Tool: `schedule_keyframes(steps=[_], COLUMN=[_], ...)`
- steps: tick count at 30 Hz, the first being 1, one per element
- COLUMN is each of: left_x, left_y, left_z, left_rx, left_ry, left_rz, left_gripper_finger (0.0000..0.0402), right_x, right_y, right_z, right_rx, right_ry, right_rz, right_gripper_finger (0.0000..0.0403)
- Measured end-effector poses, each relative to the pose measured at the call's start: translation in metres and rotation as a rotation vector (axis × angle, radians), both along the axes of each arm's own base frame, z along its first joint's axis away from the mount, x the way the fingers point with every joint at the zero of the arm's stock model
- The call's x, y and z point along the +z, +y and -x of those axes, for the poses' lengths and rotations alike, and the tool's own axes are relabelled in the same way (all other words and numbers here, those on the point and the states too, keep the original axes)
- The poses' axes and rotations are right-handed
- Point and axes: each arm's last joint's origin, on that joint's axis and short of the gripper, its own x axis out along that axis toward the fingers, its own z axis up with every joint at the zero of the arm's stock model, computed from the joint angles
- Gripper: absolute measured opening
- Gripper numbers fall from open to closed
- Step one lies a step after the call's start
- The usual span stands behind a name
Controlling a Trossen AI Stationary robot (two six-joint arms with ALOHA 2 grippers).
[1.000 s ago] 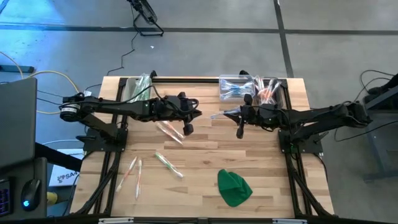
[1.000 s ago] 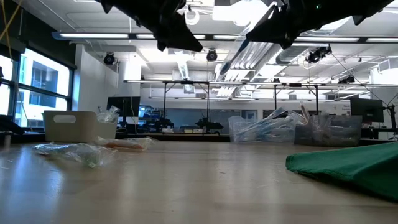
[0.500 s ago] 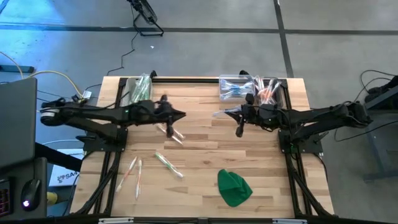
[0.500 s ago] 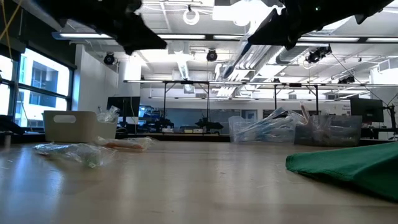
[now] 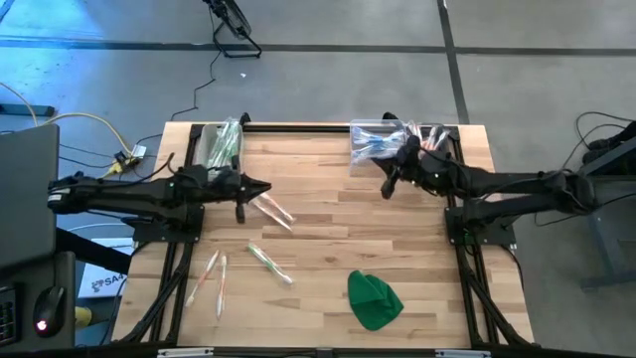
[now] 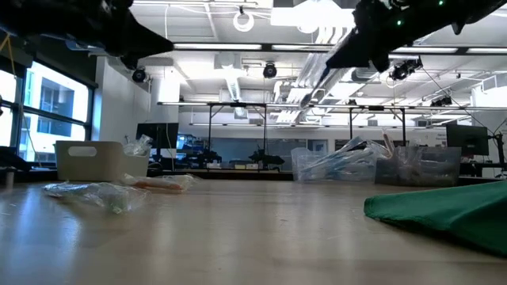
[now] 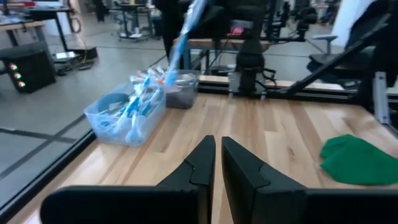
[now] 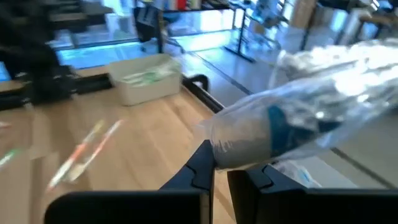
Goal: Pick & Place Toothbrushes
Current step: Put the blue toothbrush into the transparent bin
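Since a second ago the left gripper (image 5: 239, 206) has been drawn back leftward, closed and empty; the right gripper (image 5: 389, 187) (clamped on a wrapped toothbrush (image 8: 292, 118)) was carried toward the far-right bin (image 5: 380, 140).

The scene is evenly lit by bright ceiling strip lights (image 6: 238, 47). Glare is seen there; the right wrist view is smeared by motion blur.

Two slender matte-black jointed arms; left arm (image 5: 129, 191) and right arm (image 5: 517, 186), each ending in flat, tapered black fingers (image 7: 199, 165).
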Motion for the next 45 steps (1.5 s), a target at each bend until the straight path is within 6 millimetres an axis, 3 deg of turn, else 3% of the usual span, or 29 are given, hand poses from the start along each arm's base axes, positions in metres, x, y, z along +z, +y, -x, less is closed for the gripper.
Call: schedule_keyframes(steps=[8, 14, 20, 28, 39, 45], left_x=[-0.004, -0.004, -0.004, -0.004, -0.005, -0.005], left_y=[-0.001, -0.001, -0.001, -0.001, -0.001, -0.001], left_z=[0.003, 0.003, 0.003, 0.003, 0.003, 0.003], left_rx=[-0.023, -0.023, -0.022, -0.022, -0.021, -0.021], left_ry=[0.021, 0.021, 0.020, 0.023, 0.033, 0.033], left_rz=[0.003, 0.003, 0.003, 0.004, 0.008, 0.008], left_gripper_finger=[0.0022, 0.0022, 0.0022, 0.0022, 0.0022, 0.0022], right_x=[-0.012, -0.033, -0.058, -0.077, -0.084, -0.079], right_y=[-0.039, -0.068, -0.092, -0.110, -0.112, -0.112], right_z=[0.002, 0.000, -0.008, -0.014, -0.005, -0.003], right_rx=[-0.202, -0.333, -0.370, -0.360, -0.494, -0.512], right_ry=[-0.032, 0.006, 0.032, 0.004, 0.090, 0.146], right_rz=[-0.128, -0.207, -0.282, -0.361, -0.349, -0.251], right_gripper_finger=[0.0017, 0.0017, 0.0017, 0.0019, 0.0164, 0.0204])
